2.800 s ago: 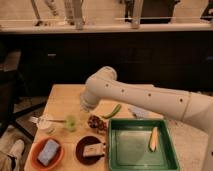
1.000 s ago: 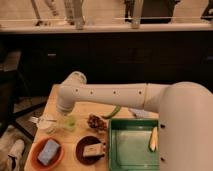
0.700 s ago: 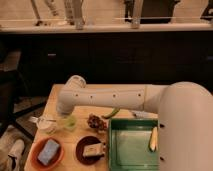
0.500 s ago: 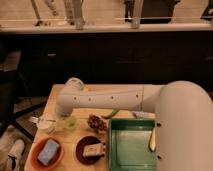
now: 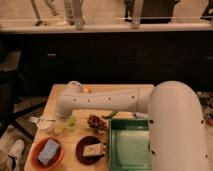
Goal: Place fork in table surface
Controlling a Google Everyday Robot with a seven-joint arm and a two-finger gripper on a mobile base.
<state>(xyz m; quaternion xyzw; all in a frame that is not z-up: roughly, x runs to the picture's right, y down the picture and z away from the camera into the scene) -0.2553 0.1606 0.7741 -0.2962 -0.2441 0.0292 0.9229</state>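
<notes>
The fork point(image 5: 35, 120) is a slim pale utensil lying across the rim of the small white cup point(image 5: 47, 124) at the left of the light wooden table surface point(image 5: 59, 93), its head sticking out to the left. My gripper point(image 5: 61, 115) is at the end of the white arm, which reaches across the table from the right and bends down at the left. The gripper sits just right of the cup and fork, above them. The arm hides most of it.
A small green cup point(image 5: 71, 123) stands right of the white cup. A brown lumpy thing point(image 5: 95, 121), a green pod point(image 5: 111, 114) and the green tray point(image 5: 129, 146) lie to the right. An orange bowl with a blue sponge point(image 5: 47, 151) and a brown plate point(image 5: 90, 149) sit at the front.
The arm has swung left across the table and lowered, bringing the gripper close to the white cup and fork. The objects on the table have not moved.
</notes>
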